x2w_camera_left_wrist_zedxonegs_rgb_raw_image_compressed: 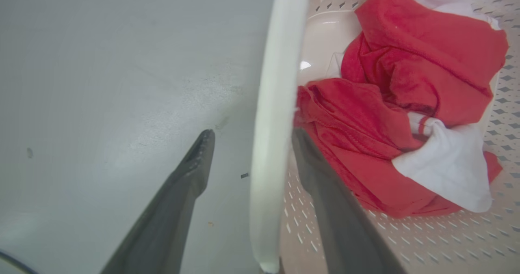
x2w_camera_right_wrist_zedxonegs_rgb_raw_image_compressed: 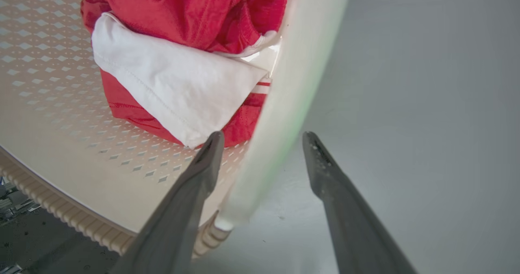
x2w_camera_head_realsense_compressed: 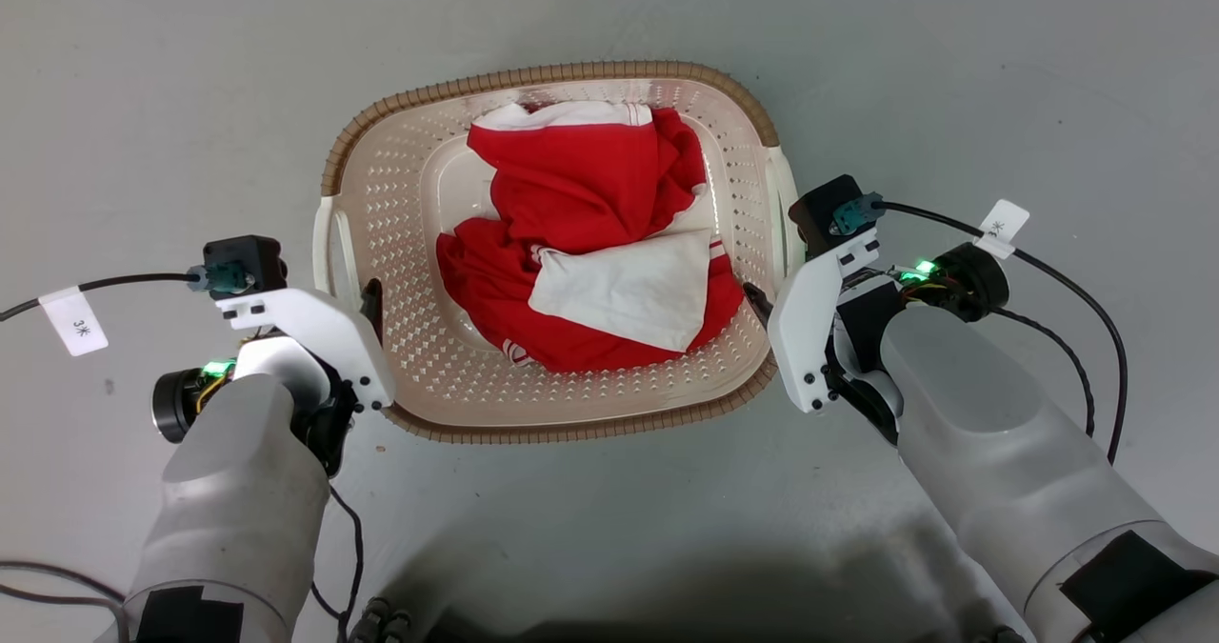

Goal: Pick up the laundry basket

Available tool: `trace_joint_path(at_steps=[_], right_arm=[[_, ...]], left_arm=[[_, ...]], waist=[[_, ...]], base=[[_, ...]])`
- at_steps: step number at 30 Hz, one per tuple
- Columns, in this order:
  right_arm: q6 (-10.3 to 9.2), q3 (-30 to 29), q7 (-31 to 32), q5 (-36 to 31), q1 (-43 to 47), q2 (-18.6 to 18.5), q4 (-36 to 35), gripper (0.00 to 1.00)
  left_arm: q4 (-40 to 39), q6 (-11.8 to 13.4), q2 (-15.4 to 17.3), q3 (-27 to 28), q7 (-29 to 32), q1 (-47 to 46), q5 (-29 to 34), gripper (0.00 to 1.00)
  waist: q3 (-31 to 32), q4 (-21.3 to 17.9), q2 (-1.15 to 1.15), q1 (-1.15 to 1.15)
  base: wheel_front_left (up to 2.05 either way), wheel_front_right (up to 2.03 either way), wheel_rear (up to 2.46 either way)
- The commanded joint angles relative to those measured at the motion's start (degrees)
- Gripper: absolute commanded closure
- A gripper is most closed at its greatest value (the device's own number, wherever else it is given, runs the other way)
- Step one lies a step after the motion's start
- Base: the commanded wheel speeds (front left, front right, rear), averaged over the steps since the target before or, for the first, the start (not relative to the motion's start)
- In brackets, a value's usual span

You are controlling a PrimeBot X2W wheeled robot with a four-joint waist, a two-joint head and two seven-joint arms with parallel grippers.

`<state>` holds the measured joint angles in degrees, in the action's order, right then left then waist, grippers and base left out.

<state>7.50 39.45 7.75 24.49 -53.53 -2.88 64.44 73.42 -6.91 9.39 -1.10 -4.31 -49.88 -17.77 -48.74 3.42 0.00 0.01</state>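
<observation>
The laundry basket (x2w_camera_head_realsense_compressed: 400, 195) is cream with perforated walls and a brown woven-look rim, and it sits on the grey floor in the middle of the head view. Red and white clothes (x2w_camera_head_realsense_compressed: 590, 214) lie bunched inside it. My left gripper (x2w_camera_head_realsense_compressed: 354, 300) is open at the basket's left side. In the left wrist view the left gripper (x2w_camera_left_wrist_zedxonegs_rgb_raw_image_compressed: 252, 138) straddles the white handle (x2w_camera_left_wrist_zedxonegs_rgb_raw_image_compressed: 272, 103), one finger outside and one inside the basket. My right gripper (x2w_camera_head_realsense_compressed: 773, 300) is open at the right side. In the right wrist view the right gripper (x2w_camera_right_wrist_zedxonegs_rgb_raw_image_compressed: 263, 138) straddles the other white handle (x2w_camera_right_wrist_zedxonegs_rgb_raw_image_compressed: 292, 87) the same way.
Bare grey floor (x2w_camera_head_realsense_compressed: 952, 71) surrounds the basket on all sides. Black cables with white tags (x2w_camera_head_realsense_compressed: 74, 324) trail from both wrists. My own base casts a dark shadow (x2w_camera_head_realsense_compressed: 667, 586) at the bottom edge of the head view.
</observation>
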Motion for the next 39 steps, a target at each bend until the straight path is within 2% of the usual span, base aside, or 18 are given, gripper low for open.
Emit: trace_joint_path(at_steps=[1, 2, 3, 4, 12, 19, 25, 39], right_arm=[[-0.02, 0.25, 0.41, 0.38, -0.77, 0.0, 0.11, 0.0], [-0.02, 0.47, 0.68, 0.65, -0.92, 0.0, 0.15, 0.05], [-0.02, 0.83, 1.14, 0.93, -0.96, 0.0, 0.17, 0.97], [-0.02, 1.23, 1.73, 1.34, -0.92, 0.0, 0.16, 1.0], [0.09, 3.42, 3.11, 3.76, -0.62, -0.08, 0.28, 1.0], [0.32, 5.42, 5.29, 6.94, 0.4, 0.32, 0.13, 1.0], [0.33, 6.61, 8.58, 10.2, 1.35, 0.34, 1.52, 1.0], [0.33, 8.85, 19.38, 20.78, 5.03, 0.38, 2.62, 1.0]], left_arm=[[0.1, -0.13, -0.23, -0.11, 0.13, -0.86, -0.17, 0.51], [0.12, -0.17, -0.26, -0.2, 0.12, -1.0, -0.38, 0.68], [0.15, -0.28, -0.37, -0.34, 0.35, -1.08, -0.6, 1.0], [0.18, -0.39, -0.4, -0.47, 0.52, -1.1, -0.73, 1.0], [0.21, -0.44, -0.93, -1.58, 0.67, -1.06, -2.5, 1.0], [-0.2, -0.49, -1.1, -4.14, 0.66, -0.56, -4.0, 1.0], [-0.14, -0.5, -1.07, -6.68, 2.64, 0.11, -5.19, 1.0], [0.23, -0.52, -1.68, -11.69, 12.96, 2.43, -7.16, 1.0]], waist=[[-0.16, 0.11, 0.0, -0.01], [-0.29, 0.16, 0.0, -0.01], [-0.38, 0.22, 0.0, -0.01], [-0.45, 0.25, 0.0, -0.01], [-0.19, -0.1, 0.0, -0.01], [2.54, -0.58, 0.0, -0.01], [7.73, -1.37, 0.0, -0.01], [22.34, -4.9, 0.0, -0.01]], base=[[0.0, 0.0, 0.0], [0.0, 0.0, 0.0], [0.0, 0.0, 0.0], [0.0, 0.0, 0.0], [0.0, 0.0, 0.0], [0.0, 0.0, 0.0], [0.0, 0.0, 0.0], [0.0, 0.0, 0.0]])
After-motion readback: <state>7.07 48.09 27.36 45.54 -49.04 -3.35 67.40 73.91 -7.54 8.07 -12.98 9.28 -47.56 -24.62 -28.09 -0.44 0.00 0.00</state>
